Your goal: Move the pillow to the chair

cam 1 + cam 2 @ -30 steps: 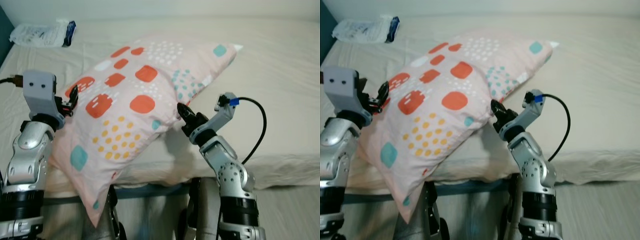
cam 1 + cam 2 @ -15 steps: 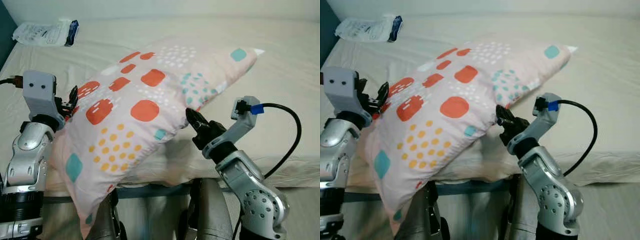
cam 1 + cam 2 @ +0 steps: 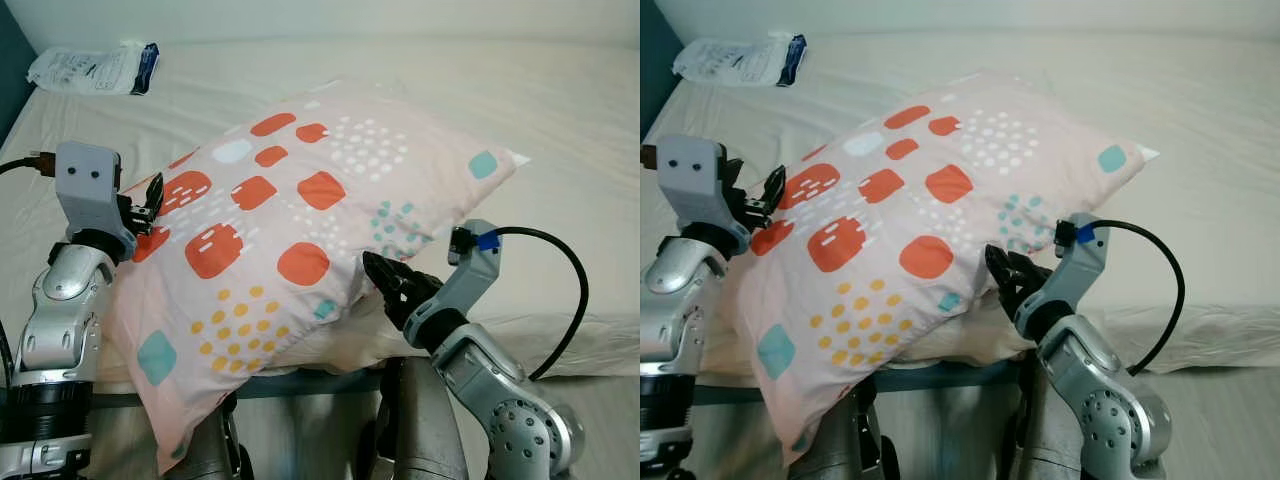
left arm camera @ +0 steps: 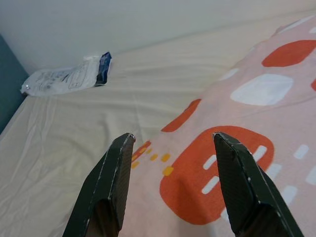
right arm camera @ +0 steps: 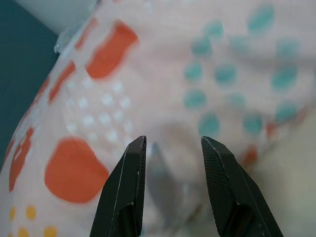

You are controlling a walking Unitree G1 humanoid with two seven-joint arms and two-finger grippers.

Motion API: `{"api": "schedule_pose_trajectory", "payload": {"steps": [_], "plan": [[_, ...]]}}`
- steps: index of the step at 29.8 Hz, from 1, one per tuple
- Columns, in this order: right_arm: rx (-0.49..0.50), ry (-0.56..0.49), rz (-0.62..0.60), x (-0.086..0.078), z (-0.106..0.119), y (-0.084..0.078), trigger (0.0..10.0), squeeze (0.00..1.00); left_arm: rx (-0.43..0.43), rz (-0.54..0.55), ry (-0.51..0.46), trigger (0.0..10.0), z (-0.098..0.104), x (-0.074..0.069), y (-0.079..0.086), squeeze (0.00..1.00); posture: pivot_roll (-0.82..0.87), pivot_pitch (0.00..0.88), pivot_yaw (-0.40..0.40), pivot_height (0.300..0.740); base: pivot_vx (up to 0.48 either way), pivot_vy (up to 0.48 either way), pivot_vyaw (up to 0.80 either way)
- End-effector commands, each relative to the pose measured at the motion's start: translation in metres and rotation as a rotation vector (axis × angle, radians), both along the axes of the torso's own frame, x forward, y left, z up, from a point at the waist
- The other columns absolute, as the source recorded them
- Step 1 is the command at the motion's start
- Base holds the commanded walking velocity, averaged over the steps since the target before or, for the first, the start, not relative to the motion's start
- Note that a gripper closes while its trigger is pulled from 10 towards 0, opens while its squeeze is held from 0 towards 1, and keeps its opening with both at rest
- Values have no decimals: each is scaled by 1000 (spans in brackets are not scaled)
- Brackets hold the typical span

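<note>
Fingers of the left gripper spreading against the patterned pillow at its left edge; right gripper fingers parted, pressing its underside. Pillow tilting above the bed, near edge hanging past the mattress. Plastic packet lying far beyond the pillow.

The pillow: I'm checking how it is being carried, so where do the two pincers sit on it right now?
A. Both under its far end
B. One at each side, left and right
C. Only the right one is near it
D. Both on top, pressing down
B: the left pincer is at the pillow's left edge and the right pincer is at its right underside, over the bed.
</note>
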State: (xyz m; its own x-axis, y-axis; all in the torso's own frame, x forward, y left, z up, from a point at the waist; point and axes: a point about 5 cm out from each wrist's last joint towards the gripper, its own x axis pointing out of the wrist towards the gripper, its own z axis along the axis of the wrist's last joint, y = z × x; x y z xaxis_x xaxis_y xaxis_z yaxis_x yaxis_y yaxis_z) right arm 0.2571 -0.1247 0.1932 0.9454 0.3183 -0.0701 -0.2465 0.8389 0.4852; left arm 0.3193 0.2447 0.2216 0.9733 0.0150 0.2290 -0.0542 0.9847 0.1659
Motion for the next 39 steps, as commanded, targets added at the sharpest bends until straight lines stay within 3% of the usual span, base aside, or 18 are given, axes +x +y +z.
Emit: {"api": "schedule_pose_trajectory", "payload": {"steps": [1,3,6,7,8,11,15,19,20,23,24,30,32,39], "plan": [[-13,-45,-52,0,10,-8,10000,0,-10,-4,38,10000,-8,0,0,0,109,228,-18,536,0,0,0],[-9,-84,-75,5,19,-14,10000,0,-12,2,48,10000,-10,1,0,0,104,229,-19,536,0,0,0],[-29,-205,-136,27,56,-40,10000,0,-19,35,90,10000,-16,2,5,0,99,229,-20,536,0,0,0],[-29,-205,-136,27,56,-40,10000,0,-19,35,90,10000,-16,2,5,0,99,229,-20,536,0,0,0],[-112,-263,-186,45,78,-59,10000,0,-22,68,132,10000,-22,3,9,0,90,230,-20,536,0,0,0],[-194,-279,-234,58,89,-72,10000,0,-28,94,161,10000,-28,4,13,0,83,228,-20,536,0,0,0],[-362,-259,-280,87,80,-92,10000,0,-67,125,239,10000,-41,5,17,0,81,228,-13,536,0,0,0],[-402,-237,-260,103,65,-96,10000,0,-78,112,257,10000,-44,6,16,0,78,227,-4,536,0,0,0],[-407,-218,-251,111,57,-98,10000,424,-91,115,255,10000,-45,7,16,0,82,229,-4,536,0,0,0],[-392,-185,-246,117,47,-102,10000,424,-102,122,255,10000,-45,7,18,0,83,231,-7,536,0,0,0],[-354,-162,-212,122,39,-103,10000,1000,-108,134,253,10000,-44,7,20,0,84,231,-8,536,0,0,0],[-251,-134,-192,133,25,-114,10000,1000,-128,173,246,10000,-43,5,30,0,82,238,-7,536,0,0,0],[-161,-82,-215,140,17,-117,10000,1000,-136,175,242,10000,-43,4,31,0,83,244,-9,536,0,0,0],[-173,-63,-229,141,14,-117,10000,1000,-137,168,241,10000,-43,4,31,0,84,245,-9,536,0,0,0]]}}
